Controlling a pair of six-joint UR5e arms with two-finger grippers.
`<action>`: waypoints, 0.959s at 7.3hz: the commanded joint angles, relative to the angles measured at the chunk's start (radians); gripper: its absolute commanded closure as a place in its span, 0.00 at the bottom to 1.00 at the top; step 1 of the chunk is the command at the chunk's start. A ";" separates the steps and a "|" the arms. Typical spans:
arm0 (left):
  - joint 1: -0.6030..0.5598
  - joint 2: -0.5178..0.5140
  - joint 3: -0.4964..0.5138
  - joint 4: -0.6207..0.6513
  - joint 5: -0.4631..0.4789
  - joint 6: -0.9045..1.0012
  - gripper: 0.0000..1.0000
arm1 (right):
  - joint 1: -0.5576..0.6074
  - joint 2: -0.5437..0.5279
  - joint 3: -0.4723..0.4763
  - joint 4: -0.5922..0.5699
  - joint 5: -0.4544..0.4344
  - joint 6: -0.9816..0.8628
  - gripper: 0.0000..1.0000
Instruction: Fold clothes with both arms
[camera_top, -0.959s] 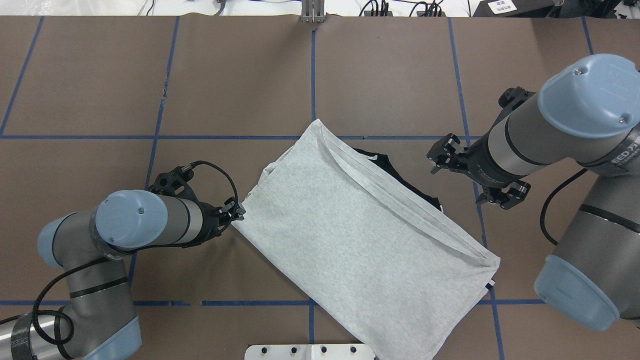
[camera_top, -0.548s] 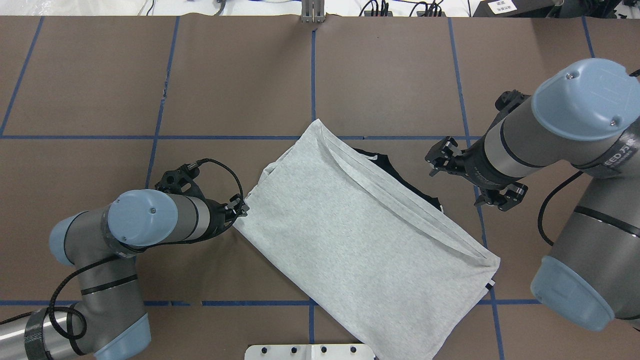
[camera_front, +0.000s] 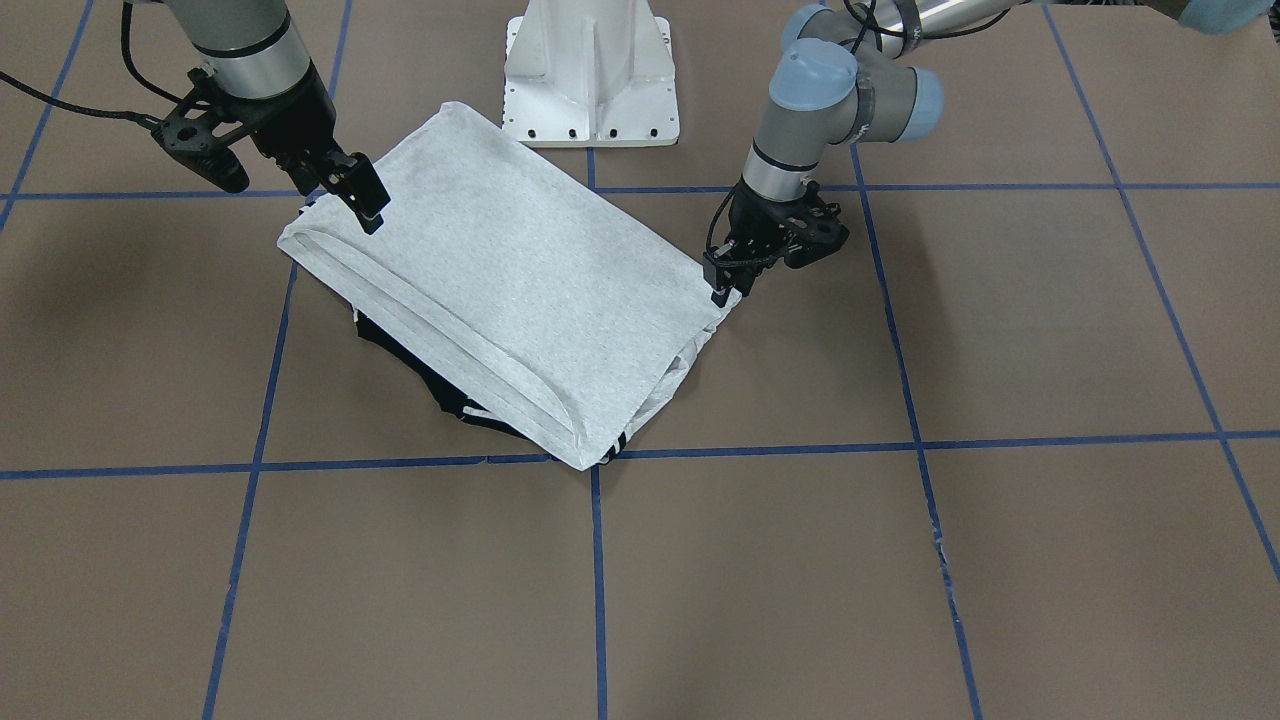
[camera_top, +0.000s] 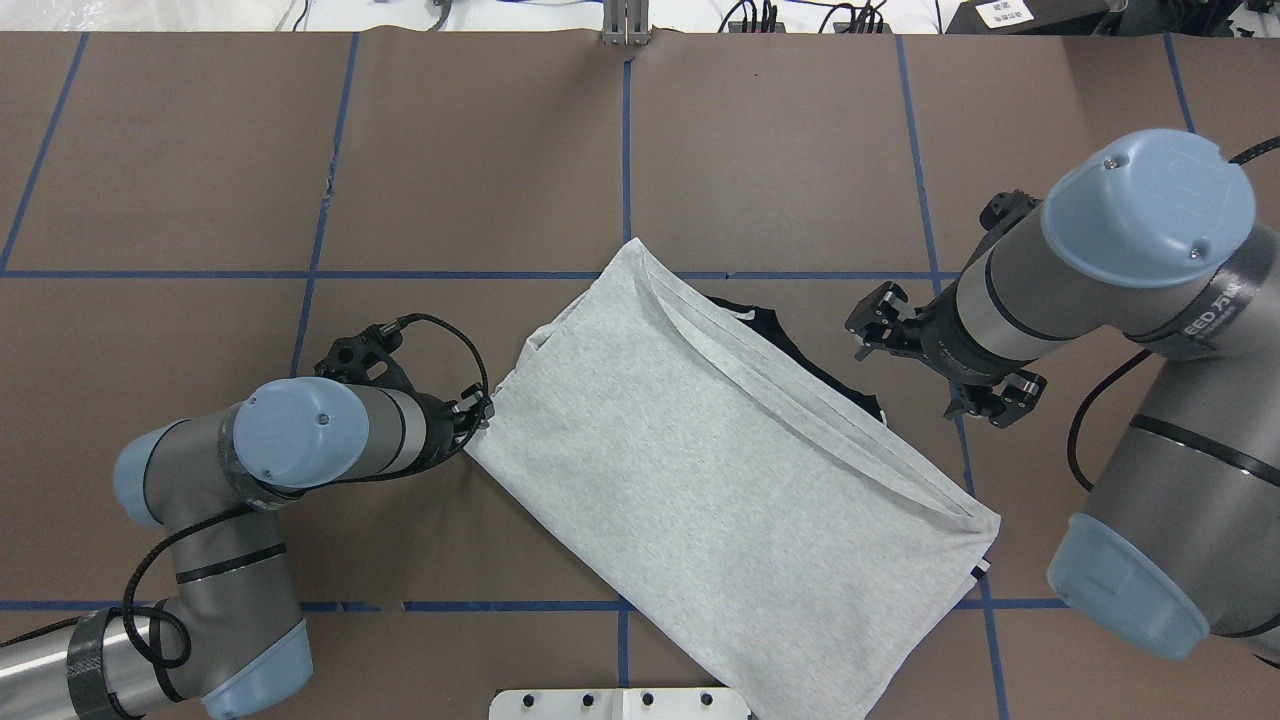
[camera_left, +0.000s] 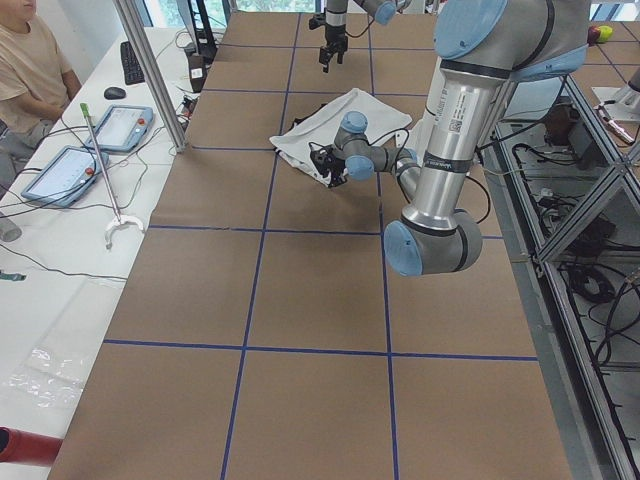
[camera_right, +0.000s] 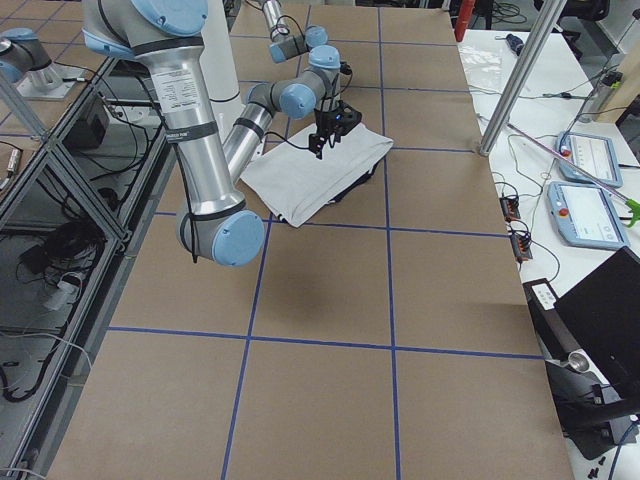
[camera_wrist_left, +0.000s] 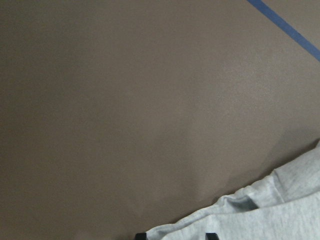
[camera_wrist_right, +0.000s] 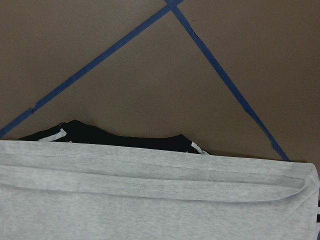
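The grey T-shirt (camera_top: 720, 470) lies folded on the brown table, plain side up, with black cloth (camera_top: 800, 360) peeking out at the far edge. It also shows in the front view (camera_front: 510, 280). My left gripper (camera_top: 482, 412) is low at the shirt's left corner (camera_front: 722, 285). In the left wrist view its two fingertips stand apart with the grey hem (camera_wrist_left: 280, 210) between them. My right gripper (camera_top: 872, 325) is open and empty, hovering above the table near the black cloth (camera_front: 362, 195). The right wrist view shows the shirt's edge (camera_wrist_right: 150, 200) and no fingers.
The white pedestal base (camera_front: 590, 70) stands at the near table edge, just behind the shirt. Blue tape lines (camera_top: 625, 180) grid the brown table cover. An operator (camera_left: 30, 70) and tablets (camera_left: 120, 127) are at a side table on the left.
My left arm has lowered slightly, its gripper still at the shirt's left corner. My right arm has lowered slightly. The shirt has not moved.
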 joint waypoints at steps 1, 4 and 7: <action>-0.001 0.003 -0.001 0.002 0.005 0.005 1.00 | -0.007 0.019 -0.022 0.000 0.000 0.004 0.00; -0.042 0.001 -0.010 0.045 0.005 0.160 1.00 | -0.007 0.024 -0.022 0.000 0.000 0.001 0.00; -0.244 -0.149 0.140 0.036 0.002 0.397 1.00 | -0.007 0.038 -0.025 0.012 0.000 0.002 0.00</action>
